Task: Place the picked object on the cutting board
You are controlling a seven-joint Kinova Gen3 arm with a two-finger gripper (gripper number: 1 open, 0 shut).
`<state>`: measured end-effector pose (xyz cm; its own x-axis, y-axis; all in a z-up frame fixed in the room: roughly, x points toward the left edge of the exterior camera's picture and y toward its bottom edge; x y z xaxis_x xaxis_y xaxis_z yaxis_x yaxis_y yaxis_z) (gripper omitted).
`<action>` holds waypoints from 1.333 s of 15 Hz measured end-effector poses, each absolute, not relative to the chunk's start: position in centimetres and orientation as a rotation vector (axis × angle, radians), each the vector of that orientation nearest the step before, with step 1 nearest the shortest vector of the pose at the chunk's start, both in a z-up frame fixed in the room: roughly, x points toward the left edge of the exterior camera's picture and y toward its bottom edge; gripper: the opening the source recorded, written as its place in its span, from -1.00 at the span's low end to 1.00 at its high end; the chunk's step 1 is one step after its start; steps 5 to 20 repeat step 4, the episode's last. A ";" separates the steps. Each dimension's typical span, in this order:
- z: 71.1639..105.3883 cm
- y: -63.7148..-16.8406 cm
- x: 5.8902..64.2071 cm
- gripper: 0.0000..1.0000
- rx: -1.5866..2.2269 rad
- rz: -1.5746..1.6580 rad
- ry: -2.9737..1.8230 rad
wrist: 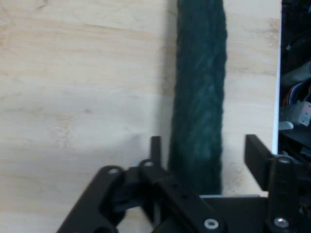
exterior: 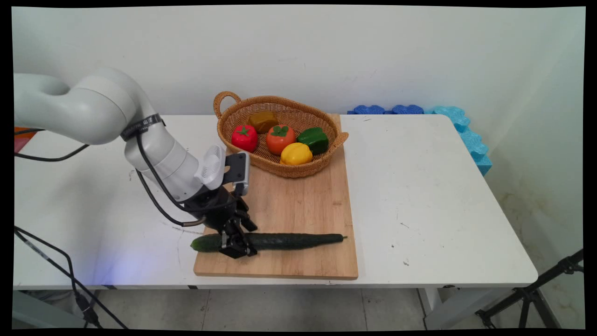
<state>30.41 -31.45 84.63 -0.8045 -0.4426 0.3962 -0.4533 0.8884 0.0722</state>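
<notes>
Cucumber (exterior: 280,241) lies lengthwise along the near edge of the cutting board (exterior: 298,205), long axis left-right. Your gripper (exterior: 237,246) straddles it near the left end, 2 fingers (wrist: 256,156) spread, 1 each side, not clamped. Arm reaches down from the left, tilted. Basket (exterior: 280,109) sits behind.

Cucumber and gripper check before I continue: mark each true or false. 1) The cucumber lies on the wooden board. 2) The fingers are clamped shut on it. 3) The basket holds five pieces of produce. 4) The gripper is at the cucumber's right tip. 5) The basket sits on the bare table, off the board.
1) True: the cucumber lies on the wooden board.
2) False: the gripper straddles it, and a gap shows beside the right finger.
3) True, in the basket.
4) False: near its left end.
5) False: it rests partly on the board's far end.
</notes>
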 end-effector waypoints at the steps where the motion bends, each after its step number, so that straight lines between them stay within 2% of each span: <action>1: 84.5 -31.5 30.3 1.00 0.659 0.038 -2.645; 20: 84.4 -31.6 30.1 1.00 0.657 0.041 -2.637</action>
